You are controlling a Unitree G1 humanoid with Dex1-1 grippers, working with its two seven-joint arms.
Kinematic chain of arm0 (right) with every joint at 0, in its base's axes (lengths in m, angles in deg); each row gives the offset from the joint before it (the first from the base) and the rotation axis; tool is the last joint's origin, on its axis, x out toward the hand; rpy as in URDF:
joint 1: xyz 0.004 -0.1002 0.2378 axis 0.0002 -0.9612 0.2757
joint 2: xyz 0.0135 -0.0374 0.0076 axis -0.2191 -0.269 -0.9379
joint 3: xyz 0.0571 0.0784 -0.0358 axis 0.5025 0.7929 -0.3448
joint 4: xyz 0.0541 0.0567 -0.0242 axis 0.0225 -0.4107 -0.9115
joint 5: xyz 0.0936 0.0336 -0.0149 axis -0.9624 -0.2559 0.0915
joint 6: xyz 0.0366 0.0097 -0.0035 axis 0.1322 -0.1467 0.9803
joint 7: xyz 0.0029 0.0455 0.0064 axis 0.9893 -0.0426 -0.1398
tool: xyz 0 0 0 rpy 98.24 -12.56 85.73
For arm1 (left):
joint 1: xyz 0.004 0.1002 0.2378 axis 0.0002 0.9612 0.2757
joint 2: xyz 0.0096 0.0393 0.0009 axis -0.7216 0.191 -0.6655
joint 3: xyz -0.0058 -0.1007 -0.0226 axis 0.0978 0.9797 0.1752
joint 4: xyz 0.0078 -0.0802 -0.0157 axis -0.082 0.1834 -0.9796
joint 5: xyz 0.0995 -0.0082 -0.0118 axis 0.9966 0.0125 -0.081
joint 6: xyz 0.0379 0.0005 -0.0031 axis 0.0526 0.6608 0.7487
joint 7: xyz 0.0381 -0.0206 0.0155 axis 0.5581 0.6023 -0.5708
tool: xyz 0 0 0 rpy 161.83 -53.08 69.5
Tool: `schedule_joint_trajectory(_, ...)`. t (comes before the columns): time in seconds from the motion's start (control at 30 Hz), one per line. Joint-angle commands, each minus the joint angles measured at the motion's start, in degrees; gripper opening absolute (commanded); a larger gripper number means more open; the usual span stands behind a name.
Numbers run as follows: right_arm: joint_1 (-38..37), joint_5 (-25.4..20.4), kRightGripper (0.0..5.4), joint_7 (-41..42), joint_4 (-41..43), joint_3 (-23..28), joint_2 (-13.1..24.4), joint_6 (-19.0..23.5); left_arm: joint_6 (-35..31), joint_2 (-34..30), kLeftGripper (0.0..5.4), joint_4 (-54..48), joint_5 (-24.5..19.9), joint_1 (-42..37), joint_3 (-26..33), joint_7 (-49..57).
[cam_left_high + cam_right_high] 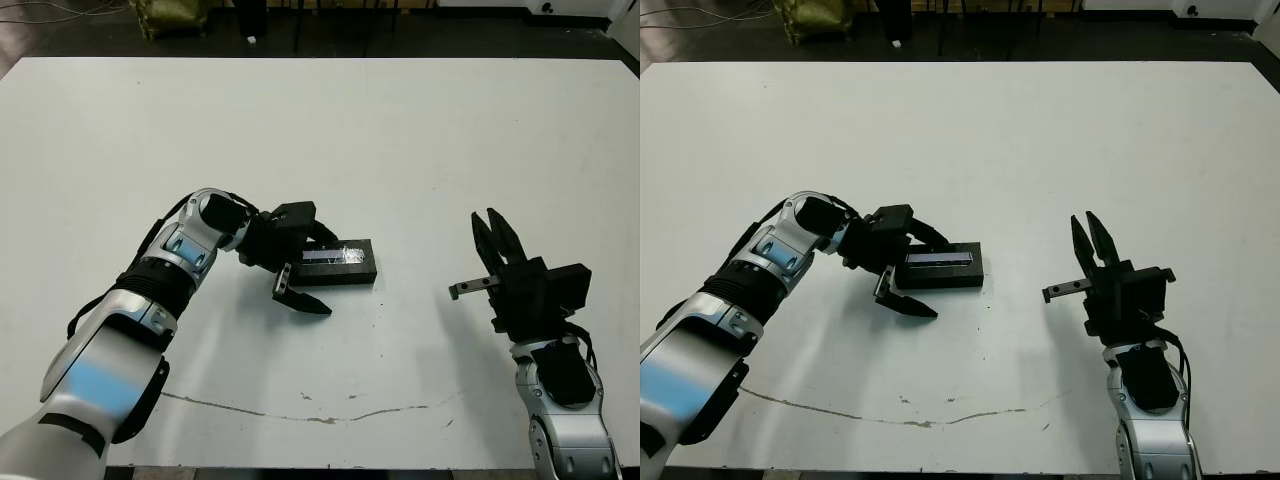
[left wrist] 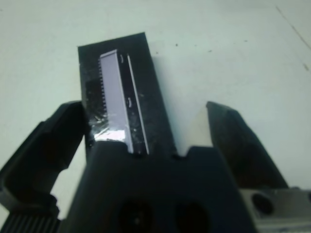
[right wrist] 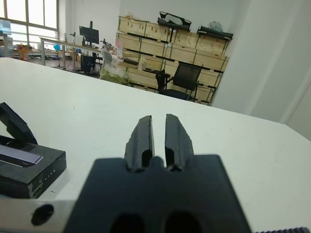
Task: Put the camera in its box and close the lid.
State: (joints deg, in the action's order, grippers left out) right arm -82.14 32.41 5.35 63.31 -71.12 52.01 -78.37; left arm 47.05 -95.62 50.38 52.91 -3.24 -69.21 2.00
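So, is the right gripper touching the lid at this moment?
No: the right gripper hangs well off to the side, fingers nearly together, with bare table between it and the lid.

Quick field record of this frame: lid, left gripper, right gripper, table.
lid: on the box, silvery stripe up, flat on the table
box: under the lid, tray not visible
camera: not visible
left gripper: open, fingers straddle the near end of the lid
right gripper: shut, holds nothing, apart from the lid
task state: lid looks seated
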Motion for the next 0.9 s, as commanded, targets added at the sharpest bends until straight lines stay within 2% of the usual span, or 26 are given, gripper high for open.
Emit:
schedule_joint_trajectory(0.03,-0.6,-0.2,0.00,0.4,-1.4,0.1,0.5,-0.8,-1.8,-0.4,5.38,-0.5,-1.4,2.8,2.4,2.1)
schedule_joint_trajectory(0.47,-0.7,-0.7,0.00,0.8,-1.9,0.1,0.6,-0.8,0.5,-0.3,5.38,-4.0,-2.7,6.3,5.5,8.3)
schedule_joint_trajectory(0.8,-0.8,-0.2,0.00,0.1,-1.9,0.2,0.2,-1.2,-2.9,-1.5,5.38,-5.3,-6.8,5.3,6.6,1.3)
schedule_joint_trajectory(0.9,-0.9,0.1,0.00,-0.5,-1.1,0.1,-0.1,-0.2,-1.8,-1.9,5.38,-5.8,-7.0,5.3,6.5,0.0)
